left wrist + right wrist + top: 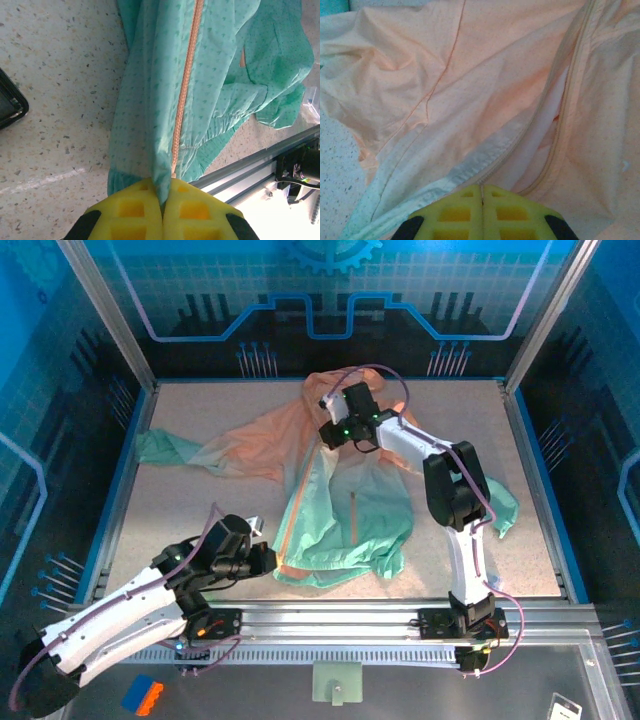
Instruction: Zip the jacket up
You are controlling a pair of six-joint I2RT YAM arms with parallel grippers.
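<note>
Centrally on the speckled table lies the jacket, peach end far and mint hem near, with the left gripper pinching the hem at the zipper and the right gripper pinching the zipper pull.

Consisted of two arms, left arm and right arm, in white link shells with black joint housings. Carried lilac cables looped outside the links. Showed green indicator lights near the wrists. Ended in jaws faced with yellow pads, moulded with square recesses, on black finger bodies.
</note>
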